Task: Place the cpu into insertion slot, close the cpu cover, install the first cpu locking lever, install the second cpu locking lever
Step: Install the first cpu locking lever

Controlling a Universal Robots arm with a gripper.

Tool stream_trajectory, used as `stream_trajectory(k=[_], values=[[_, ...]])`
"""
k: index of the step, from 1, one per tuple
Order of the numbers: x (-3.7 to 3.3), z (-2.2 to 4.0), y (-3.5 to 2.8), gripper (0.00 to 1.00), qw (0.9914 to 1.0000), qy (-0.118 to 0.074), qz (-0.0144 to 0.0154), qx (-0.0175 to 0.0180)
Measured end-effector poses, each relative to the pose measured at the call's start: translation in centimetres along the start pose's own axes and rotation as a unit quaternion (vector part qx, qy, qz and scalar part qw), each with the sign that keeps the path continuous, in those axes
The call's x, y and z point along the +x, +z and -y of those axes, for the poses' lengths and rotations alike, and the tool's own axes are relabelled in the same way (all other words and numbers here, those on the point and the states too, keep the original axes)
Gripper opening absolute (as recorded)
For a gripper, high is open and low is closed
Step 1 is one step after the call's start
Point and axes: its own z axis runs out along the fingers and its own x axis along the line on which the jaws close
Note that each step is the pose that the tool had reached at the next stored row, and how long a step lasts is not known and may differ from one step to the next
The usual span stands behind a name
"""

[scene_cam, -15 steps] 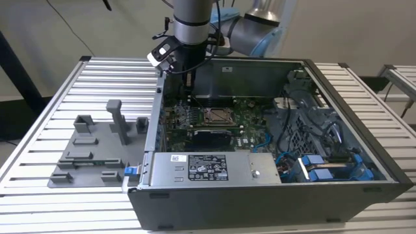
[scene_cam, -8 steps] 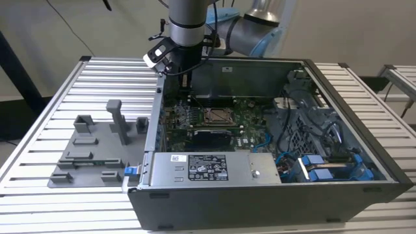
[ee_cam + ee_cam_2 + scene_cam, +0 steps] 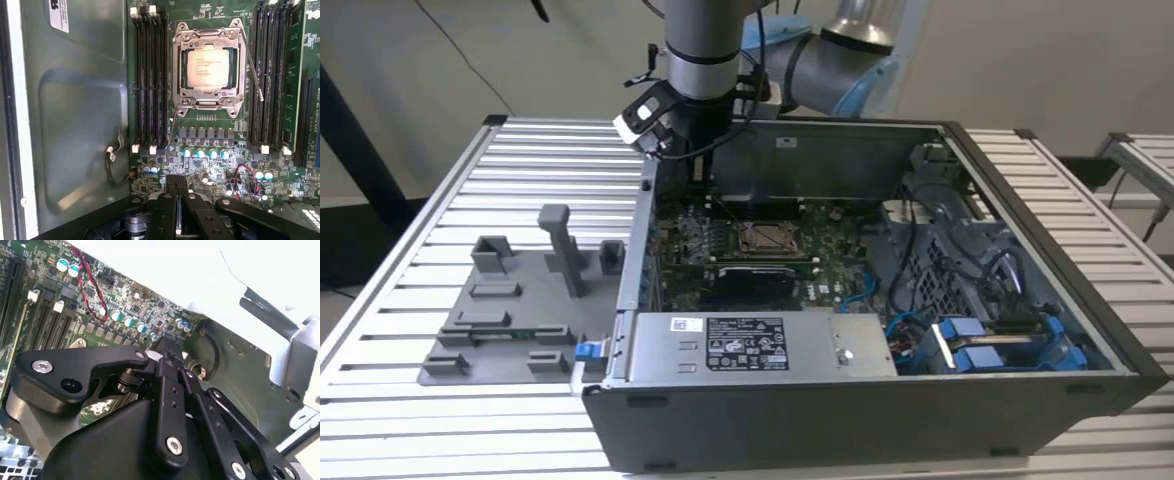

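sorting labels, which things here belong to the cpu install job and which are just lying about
Job: cpu, cpu cover down over it, insertion slot, gripper.
Lying about: memory slots, power supply, grey fixture tray.

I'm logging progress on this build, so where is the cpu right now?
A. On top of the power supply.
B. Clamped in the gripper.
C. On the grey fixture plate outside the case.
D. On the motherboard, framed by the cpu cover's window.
D: in the first wrist view the cpu lies flat inside the window of the cpu cover on the motherboard, with the gripper apart from it.
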Motion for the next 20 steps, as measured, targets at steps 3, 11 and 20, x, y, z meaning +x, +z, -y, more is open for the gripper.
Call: stream_trajectory(k=[3,11,20], values=[[-0.05,0.07,0.3,0.11,0.99998,-0.001,-0.0059,-0.0026],[-0.15,0.35,0.9,0.11,0.99944,-0.003,-0.0312,-0.0113],[-0.27,0.49,1.35,0.11,0.99916,-0.004,-0.0384,-0.0141]])
